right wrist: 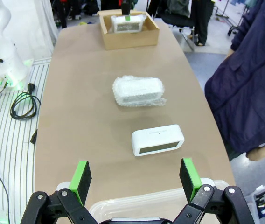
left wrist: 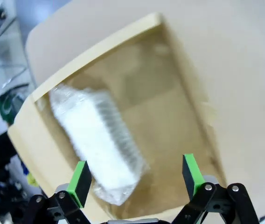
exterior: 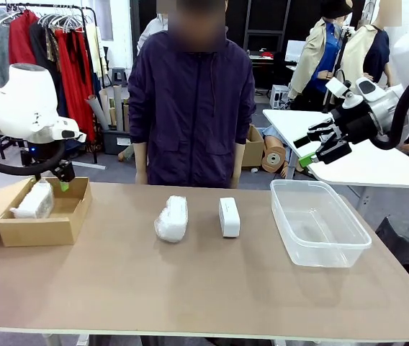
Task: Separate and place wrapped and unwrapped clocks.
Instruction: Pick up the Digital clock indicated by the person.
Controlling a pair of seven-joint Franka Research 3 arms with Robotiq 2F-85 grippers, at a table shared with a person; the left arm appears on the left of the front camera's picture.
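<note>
I see one bubble-wrapped clock [exterior: 33, 202] inside the cardboard box [exterior: 42, 229]; a second wrapped clock [exterior: 172, 218] and bare white clock [exterior: 229, 217] lie apart on the table [exterior: 190, 288]

In the left wrist view the wrapped clock [left wrist: 97, 140] in the cardboard box [left wrist: 170, 121] is blurred, and the box's near end runs off the bottom edge. From the front, the box wall hides that clock's lower part, and the left gripper [exterior: 63, 182] sits partly behind a black cable. In the right wrist view the plastic tub [right wrist: 137, 199] is cut off at the bottom edge, and the unwrapped clock's [right wrist: 157, 140] display is too small to read.
</note>
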